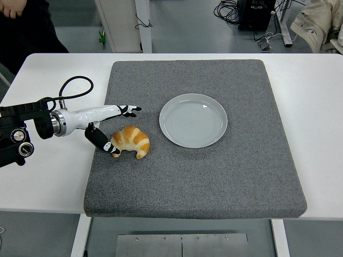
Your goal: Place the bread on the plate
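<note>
Bread (130, 141): one croissant, golden-brown, lying on the grey mat (214, 176), left of the plate (193, 120) and apart from it. Plate: round, pale, holding nothing, near mat centre. Mat: rectangular, covers most of the white tabletop (48, 176). Left hand (112, 128): enters from the left, fingers spread apart and extended beyond the croissant; thumb tip seemingly touching the croissant's left end, though contact is hard to confirm. Nothing grasped. Person (24, 27): dark clothing, top left.
</note>
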